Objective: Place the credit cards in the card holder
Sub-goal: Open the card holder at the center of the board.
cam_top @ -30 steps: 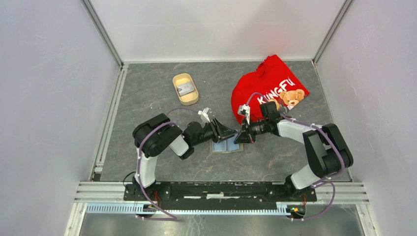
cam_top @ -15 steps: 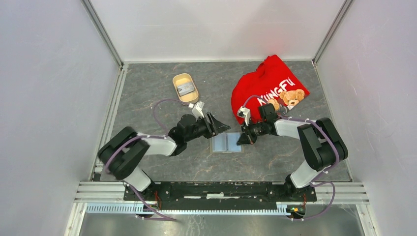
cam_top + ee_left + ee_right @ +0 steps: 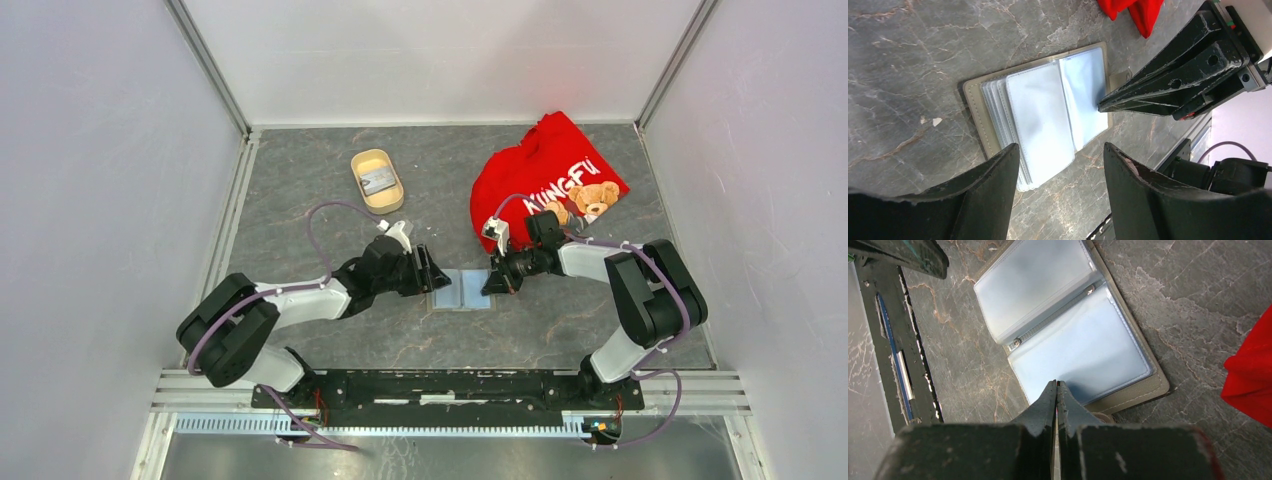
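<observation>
Grey marbled tabletop (image 3: 300, 190), white walls (image 3: 440, 60), open card holder (image 3: 462, 291)

card holder (image 3: 462, 292): left pincer (image 3: 432, 272) just left, right pincer (image 3: 490, 283) at right edge | near side free

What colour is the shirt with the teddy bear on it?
The shirt is red, clearest in the top external view.

Open card holder (image 3: 461, 292), flat, pockets up
</observation>
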Controlling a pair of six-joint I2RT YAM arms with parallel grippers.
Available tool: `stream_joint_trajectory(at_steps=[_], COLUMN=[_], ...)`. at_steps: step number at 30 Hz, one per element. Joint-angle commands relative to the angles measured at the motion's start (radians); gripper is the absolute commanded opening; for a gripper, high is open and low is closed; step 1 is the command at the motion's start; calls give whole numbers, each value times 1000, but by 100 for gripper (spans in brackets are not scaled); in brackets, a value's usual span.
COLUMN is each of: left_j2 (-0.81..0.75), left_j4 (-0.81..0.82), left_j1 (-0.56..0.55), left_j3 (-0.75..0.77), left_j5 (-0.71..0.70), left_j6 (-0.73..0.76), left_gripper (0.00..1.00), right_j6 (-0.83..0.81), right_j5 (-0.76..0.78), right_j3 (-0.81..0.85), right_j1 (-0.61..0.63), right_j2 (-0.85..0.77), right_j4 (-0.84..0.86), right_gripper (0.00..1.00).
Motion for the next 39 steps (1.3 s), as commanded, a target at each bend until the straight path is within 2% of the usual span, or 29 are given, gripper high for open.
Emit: stream_joint_trajectory(at_steps=[1,21,32,39], left_j2=[22,80,149,221], left_j4=[-45,-57,69,218], left_j1=[-24,-79,-83,-83], left_j3=[63,93,97,114], left_j5=[-18,-38,45,126], left_j6=[67,73,20,-36], left_gripper=[69,69,69,69], right_j6=[-22,-28,-31,-53], right_j5=[9,1,-6,-36], right_j3=[29,33,35,49], right_j1=[2,2,2,2], right_j2=[-7,-5,-3,-20], right_j4=[-7,-16,-21,-45], right_gripper=[5,6,6,8])
